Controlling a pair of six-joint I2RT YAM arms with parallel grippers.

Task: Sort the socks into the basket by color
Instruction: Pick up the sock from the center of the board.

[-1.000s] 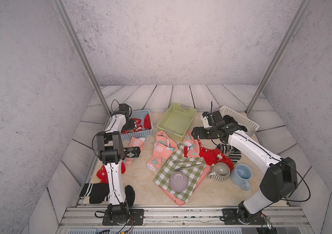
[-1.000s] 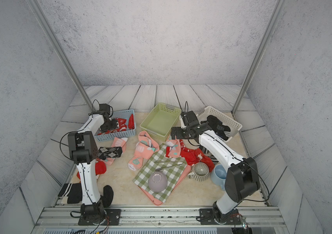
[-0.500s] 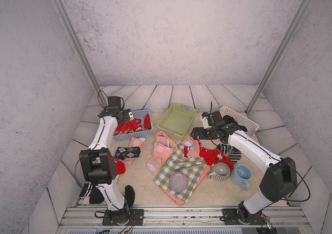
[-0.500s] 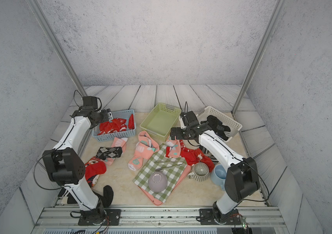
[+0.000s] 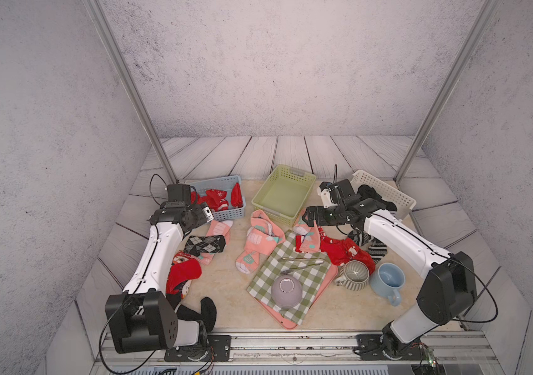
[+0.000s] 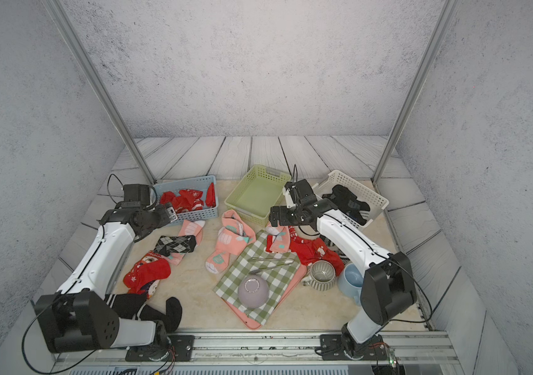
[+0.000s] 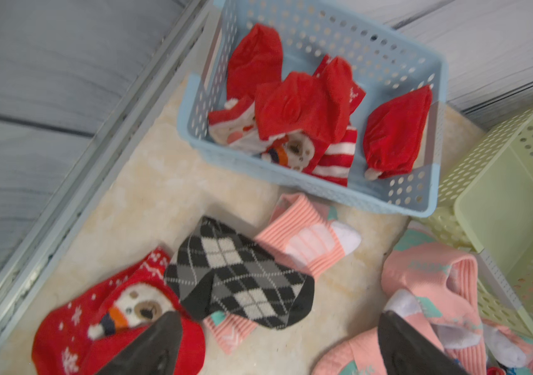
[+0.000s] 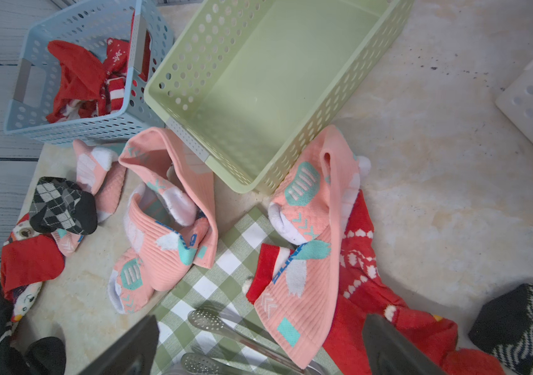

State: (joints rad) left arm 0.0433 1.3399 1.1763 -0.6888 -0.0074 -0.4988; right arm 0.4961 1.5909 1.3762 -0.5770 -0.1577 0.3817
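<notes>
Several red socks [image 7: 300, 107] lie in the blue basket [image 5: 237, 212]. The green basket [image 5: 283, 194] holds nothing, and the white basket [image 5: 388, 191] holds black socks [image 5: 370, 193]. Loose on the table are a black-grey argyle sock [image 5: 205, 244], a red bear-print sock [image 5: 184, 276], salmon-pink socks [image 5: 258, 240], another pink sock [image 8: 310, 246] over a red one [image 5: 343, 253], and black socks [image 5: 200, 311] at the front left. My left gripper [image 7: 278, 316] hangs open above the argyle sock, empty. My right gripper [image 8: 261, 321] is open above the pink sock, empty.
A green-and-white checked cloth [image 5: 291, 279] covers a pink tray [image 5: 323, 285] and carries metal tongs [image 5: 300, 261] and an upturned grey bowl [image 5: 286, 292]. A striped mug [image 5: 354, 276] and a blue mug [image 5: 388, 282] stand beside the right arm. A striped black-white sock [image 5: 369, 243] lies under that arm.
My left gripper has opened wider and drawn back from over the blue basket toward the front, rising as its arm folds back. The right arm has not moved.
</notes>
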